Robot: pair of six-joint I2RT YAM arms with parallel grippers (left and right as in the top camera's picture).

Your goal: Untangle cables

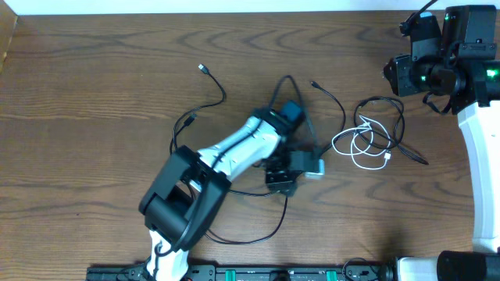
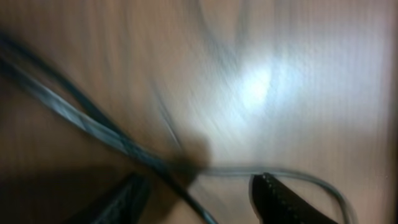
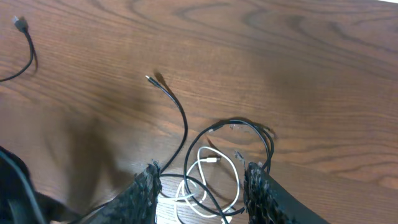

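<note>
A long black cable (image 1: 221,97) sprawls over the wooden table, and its loops cross the coiled white cable (image 1: 361,148) at the right. My left gripper (image 1: 291,170) is low over the middle of the table. Its blurred wrist view has the black cable (image 2: 93,121) running diagonally between the fingers; the left gripper (image 2: 199,186) is open round it, jaws apart. My right gripper (image 1: 400,74) hangs high at the far right, away from the cables. It (image 3: 200,171) is open, holding nothing; the white cable (image 3: 208,165) and black loop (image 3: 245,124) lie far below.
Loose plug ends of black cable lie at the upper left (image 1: 201,69) and upper middle (image 1: 315,84). The left arm (image 1: 234,148) reaches in diagonally from the front edge. Bare wood fills the left part and the back of the table (image 1: 94,94).
</note>
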